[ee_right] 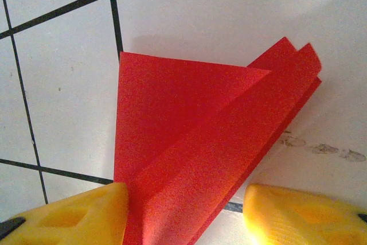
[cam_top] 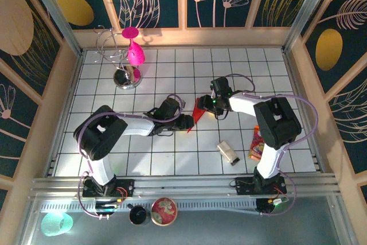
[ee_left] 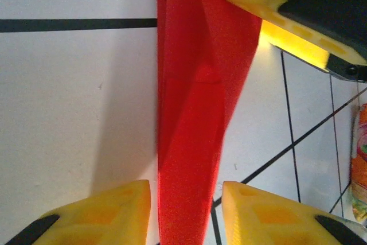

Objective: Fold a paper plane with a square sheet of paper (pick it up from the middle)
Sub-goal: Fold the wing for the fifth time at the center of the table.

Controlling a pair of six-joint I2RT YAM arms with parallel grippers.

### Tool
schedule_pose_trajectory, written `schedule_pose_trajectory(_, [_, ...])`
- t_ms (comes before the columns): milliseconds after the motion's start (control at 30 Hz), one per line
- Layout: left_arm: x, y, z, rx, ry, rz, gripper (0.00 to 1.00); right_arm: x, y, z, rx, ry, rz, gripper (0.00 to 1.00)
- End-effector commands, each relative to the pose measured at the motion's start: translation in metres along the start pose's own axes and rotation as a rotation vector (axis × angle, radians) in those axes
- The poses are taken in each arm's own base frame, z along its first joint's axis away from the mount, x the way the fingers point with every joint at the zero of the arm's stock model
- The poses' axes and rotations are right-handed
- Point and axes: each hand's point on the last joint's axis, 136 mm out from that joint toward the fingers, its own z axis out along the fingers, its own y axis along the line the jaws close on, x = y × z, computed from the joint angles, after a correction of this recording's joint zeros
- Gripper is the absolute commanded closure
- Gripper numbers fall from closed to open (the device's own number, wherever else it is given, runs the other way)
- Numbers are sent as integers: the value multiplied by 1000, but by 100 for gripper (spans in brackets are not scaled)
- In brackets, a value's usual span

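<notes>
Near ledge, far left: teal lump [cam_top: 56, 224]. Left arm [cam_top: 100, 136] reaches right across the tiled table [cam_top: 172, 162]. At the back, a chrome wire stand [cam_top: 127, 77] with a magenta goblet [cam_top: 135, 53] hanging upside down on it. On the ledge, a black cup [cam_top: 137, 215] and beside it a round red tin [cam_top: 164, 210].

Left gripper [cam_top: 184, 122] sits low over the tiles at the plane's near tip. In the left wrist view its jaws are part open, with yellow fingers [ee_left: 109, 213] on either side of the narrow red strip. Neither finger touches the paper edge and a sliver of tile shows at each. No pinch visible.

Plane [cam_top: 198, 111] is red, folded and layered. It is mid-table between the two grippers, pointed end toward the near side. In the right wrist view its layers fan apart at the wide end.

Right gripper [cam_top: 214, 105] is at the plane's wide end, jaws well apart. Paper runs in between the fingers [ee_right: 69, 216]; one touches it, the other stands clear. In the left wrist view one of its yellow fingers sits over the paper; can't tell if it presses.

Small silver box [cam_top: 228, 152] lies on the tiles. Snack packet [cam_top: 256, 143] is just beside the right arm [cam_top: 276, 123].
</notes>
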Motion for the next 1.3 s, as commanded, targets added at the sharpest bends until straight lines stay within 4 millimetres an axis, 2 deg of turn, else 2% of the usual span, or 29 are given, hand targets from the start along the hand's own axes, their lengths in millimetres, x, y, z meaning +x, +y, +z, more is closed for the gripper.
schedule_pose_trajectory(0, [3,13,7,-70,14,1,66,25,-38,40,107,56,11,42])
schedule_pose_trajectory(333, [10,32,13,-141,35,-27,72,31,-43,42,117,69,16,42])
schedule_pose_trajectory(800, [22,49,21,-196,81,-45,75,39,-54,51,142,94,17,44])
schedule_pose_trajectory(933, [23,53,21,-210,84,-48,76,37,-49,49,124,93,17,45])
schedule_pose_trajectory(1033, [24,55,21,-221,87,-49,76,24,-31,34,65,58,7,44])
schedule_pose_trajectory(1167, [25,57,22,-224,88,-54,76,-5,-6,-6,-15,-53,-14,43])
schedule_pose_trajectory(1267, [24,55,21,-217,84,-53,76,-16,2,-33,-49,-113,-37,42])
